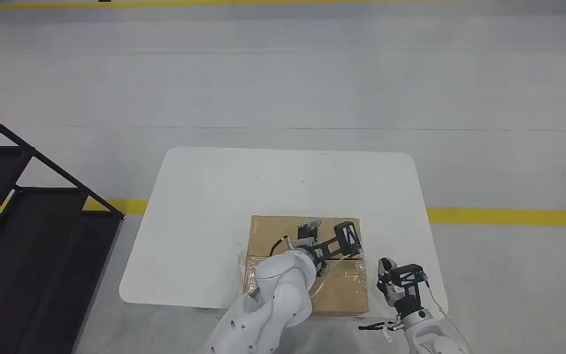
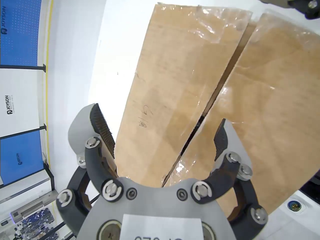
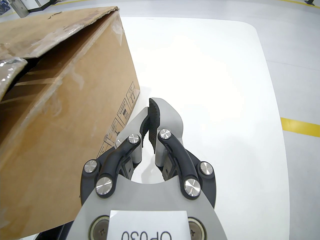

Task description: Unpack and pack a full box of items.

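Top view: cardboard box (image 1: 270, 232) on the worktop (image 1: 265, 177), close to its near edge. Spread wide, left end effector (image 2: 162, 133) straddling the seam (image 2: 220, 93) between the top flaps (image 2: 170, 76); right end effector (image 3: 150, 123) pinched closed on nothing, just beside the box wall (image 3: 75, 116). Probably opening step: slide one pad (image 2: 102, 126) under the lifted flap edge, peel outward slowly, brace the wall against sliding, mind slippery tape film (image 2: 212, 28).

The box (image 1: 270, 234) sits on the counter (image 1: 221, 195) (toward the robot's edge). The left gripper (image 1: 347, 239) hangs above it, and the right gripper (image 1: 402, 276) is just beside it.
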